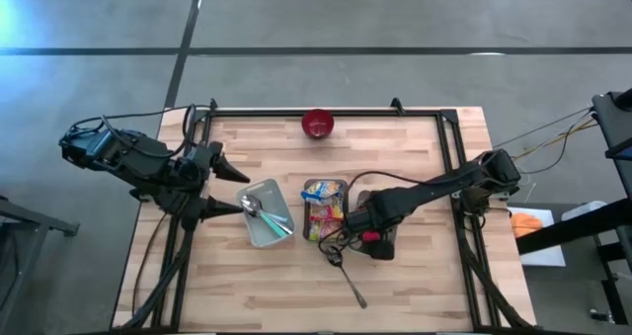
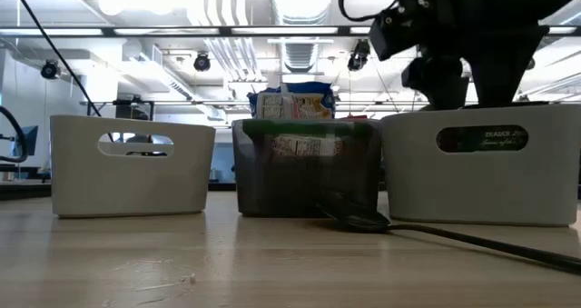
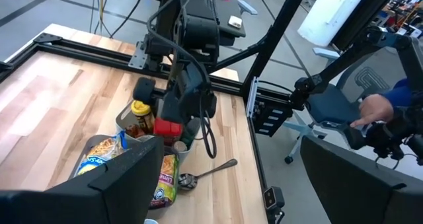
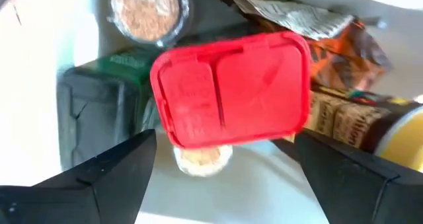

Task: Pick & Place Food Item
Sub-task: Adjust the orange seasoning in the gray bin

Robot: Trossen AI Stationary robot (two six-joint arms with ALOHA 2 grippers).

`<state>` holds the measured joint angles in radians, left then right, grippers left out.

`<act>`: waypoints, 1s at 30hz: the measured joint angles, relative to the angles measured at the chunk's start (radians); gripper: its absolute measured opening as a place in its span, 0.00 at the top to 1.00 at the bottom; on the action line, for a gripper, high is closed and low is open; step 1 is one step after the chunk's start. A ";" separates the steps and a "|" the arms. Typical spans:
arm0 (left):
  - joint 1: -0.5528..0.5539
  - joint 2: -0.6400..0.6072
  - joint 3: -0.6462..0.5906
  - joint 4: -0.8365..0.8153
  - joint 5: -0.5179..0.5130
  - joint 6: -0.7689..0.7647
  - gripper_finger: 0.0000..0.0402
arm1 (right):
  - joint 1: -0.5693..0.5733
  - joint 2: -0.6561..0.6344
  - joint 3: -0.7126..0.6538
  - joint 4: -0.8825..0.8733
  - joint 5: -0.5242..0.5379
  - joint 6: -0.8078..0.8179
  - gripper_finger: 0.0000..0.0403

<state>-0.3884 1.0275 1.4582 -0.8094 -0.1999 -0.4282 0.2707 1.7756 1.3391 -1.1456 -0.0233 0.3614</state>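
While the left gripper [image 1: 229, 187] waits with its fingers spread beside the grey bin [image 1: 265, 214] that holds cutlery, the right gripper [image 4: 221, 168] hangs directly over the open right-hand bin [image 1: 380, 238], its two dark fingers [image 4: 109, 178] standing wide apart and clamped on nothing. Between and just beyond them sits a red-lidded container [image 4: 231, 97], upright among other jars and packets in that bin, and no finger touches it. Snack packets fill the middle bin [image 1: 324, 209]. A spoon [image 1: 348, 278] lies on the wooden table [image 1: 415, 147] near the bins.
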 joint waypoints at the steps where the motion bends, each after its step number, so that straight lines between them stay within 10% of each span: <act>1: 0.000 0.000 0.000 -0.001 0.002 0.000 0.10 | 0.000 0.000 0.007 -0.011 0.003 -0.002 0.11; 30: -0.002 0.000 0.000 -0.025 0.017 0.002 0.10 | 0.066 -0.092 0.113 -0.052 0.038 0.178 0.12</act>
<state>-0.3901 1.0271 1.4582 -0.8349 -0.1833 -0.4267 0.3367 1.6839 1.4522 -1.1973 0.0148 0.5391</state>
